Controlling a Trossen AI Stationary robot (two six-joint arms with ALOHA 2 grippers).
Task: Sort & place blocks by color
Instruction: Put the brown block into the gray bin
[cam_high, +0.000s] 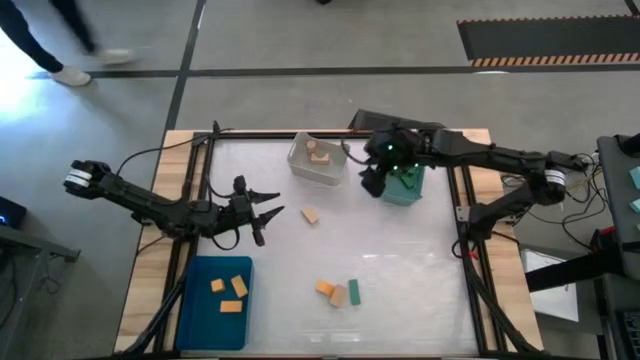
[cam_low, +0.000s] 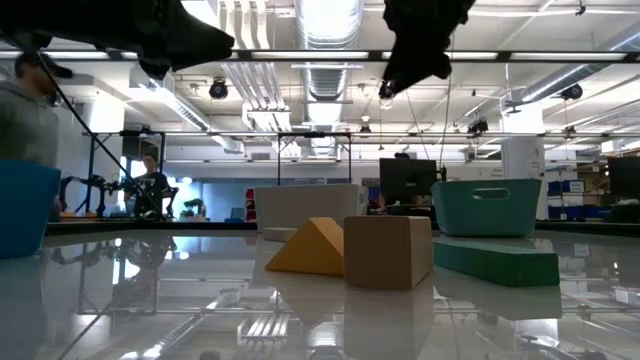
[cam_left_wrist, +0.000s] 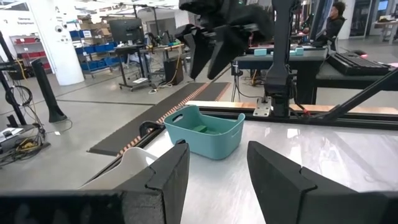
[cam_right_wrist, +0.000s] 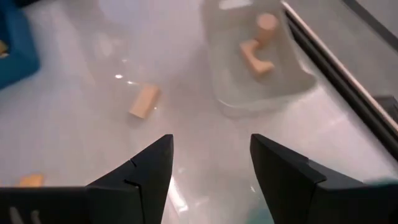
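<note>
the left tool (cam_high: 268, 213) hangs above the left-middle of the desk (cam_high: 400, 270), its two fingers spread with nothing between them, pointing toward the centre. the right tool (cam_high: 374, 183) hovers at the near-left edge of the green bin (cam_high: 408, 188) at the back right, its fingers also apart and empty; in its own wrist view the bare desk shows in the gap. the clear bin (cam_high: 316, 160) at the back centre holds two pale tan blocks (cam_right_wrist: 260, 42), one a short cylinder standing up, the other lying beside it. a lone tan block (cam_high: 310, 215) lies on the open desk between the left tool and the clear bin, touching neither. toward the front centre three blocks sit close together: an orange one (cam_high: 325, 289), a tan one (cam_high: 339, 296) just beside it, and a green bar (cam_high: 353, 292) on the right; whether they actually touch is hard to tell from above. the blue bin (cam_high: 205, 305) at the front left holds three orange blocks (cam_high: 231, 291). a green block (cam_left_wrist: 199, 129) seems to lie inside the green bin.
</note>
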